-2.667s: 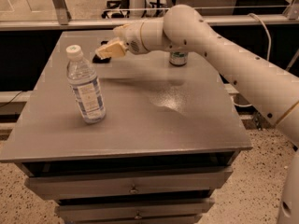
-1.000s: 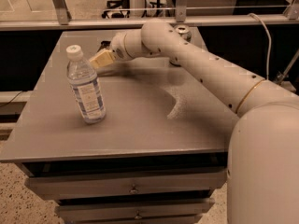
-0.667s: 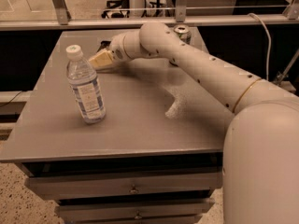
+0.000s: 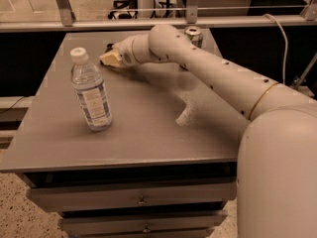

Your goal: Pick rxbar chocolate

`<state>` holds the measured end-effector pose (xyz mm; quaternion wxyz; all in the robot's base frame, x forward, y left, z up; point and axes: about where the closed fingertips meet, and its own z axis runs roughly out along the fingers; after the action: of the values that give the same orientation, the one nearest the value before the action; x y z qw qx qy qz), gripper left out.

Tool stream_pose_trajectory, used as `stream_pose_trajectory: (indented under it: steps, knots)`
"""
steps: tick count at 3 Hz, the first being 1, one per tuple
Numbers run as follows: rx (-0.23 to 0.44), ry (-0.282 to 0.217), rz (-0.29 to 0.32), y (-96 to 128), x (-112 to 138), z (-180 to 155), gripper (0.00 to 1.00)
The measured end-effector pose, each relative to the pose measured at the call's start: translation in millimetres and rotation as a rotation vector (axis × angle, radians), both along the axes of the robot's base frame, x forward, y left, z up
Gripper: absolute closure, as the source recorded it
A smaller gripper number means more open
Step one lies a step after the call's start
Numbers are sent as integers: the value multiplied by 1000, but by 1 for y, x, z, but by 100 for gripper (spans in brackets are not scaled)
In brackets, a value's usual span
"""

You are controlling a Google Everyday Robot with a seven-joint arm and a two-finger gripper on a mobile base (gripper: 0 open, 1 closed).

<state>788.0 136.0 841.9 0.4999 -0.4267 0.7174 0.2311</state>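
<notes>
nothing legible; the label on the bottle [image 4: 91,95] shows only blurred marks. the gripper [image 4: 110,58] sits low at the table [image 4: 148,133]'s far side.

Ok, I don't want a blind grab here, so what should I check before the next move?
1. Claw low over the far left of the table: ok.
2. Bar in sight: cannot tell, the claw covers that spot.
3. Bar gripped: cannot tell.
4. Bottle upright and apart from the claw, nearer the front edge: ok.
5. Can upright at the far edge: ok; whether the arm passing in front clears it: cannot tell.
</notes>
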Motion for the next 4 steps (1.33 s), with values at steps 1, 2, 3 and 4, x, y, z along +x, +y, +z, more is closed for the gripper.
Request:
stream_pose_trajectory:
  steps: [1, 2, 3, 4]
  knots:
    - [2, -19, -4, -4, 0, 8, 94]
    - [14, -81, 16, -3, -2, 39, 100]
    - [36, -171, 54, -1, -9, 85, 100]
    - [62, -238, 91, -2, -19, 122, 100]
